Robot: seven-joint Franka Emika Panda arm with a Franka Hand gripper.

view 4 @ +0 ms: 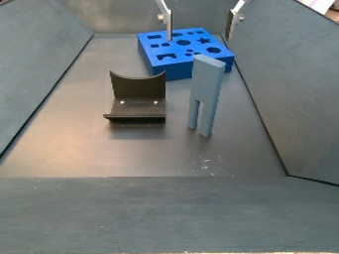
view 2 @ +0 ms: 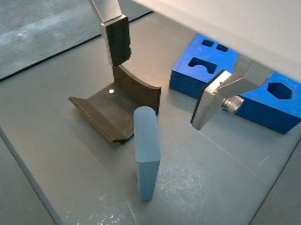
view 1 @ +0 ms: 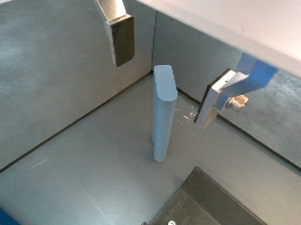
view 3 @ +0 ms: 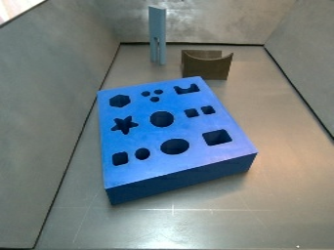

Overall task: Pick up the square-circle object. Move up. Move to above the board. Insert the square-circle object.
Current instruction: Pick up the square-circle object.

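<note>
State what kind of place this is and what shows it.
Probably a robot test cell for peg insertion: a grey walled enclosure, a thick bright blue board with shaped cut-outs, and a tall light blue-grey block standing upright below the open two-finger gripper, beside a dark L-shaped fixture.

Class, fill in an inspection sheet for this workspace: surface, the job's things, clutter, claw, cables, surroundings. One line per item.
Surface: grey floor, a few small pale specks, otherwise bare.
Job's things: square-circle object stands upright on the floor, not held; board lies flat, its holes unfilled.
Clutter: dark brown block with a curved notch beside the square-circle object, apart from it.
Claw: claw open, above the square-circle object, fingers not touching it.
Cables: nothing seen.
Surroundings: grey walls enclose the floor.
</note>
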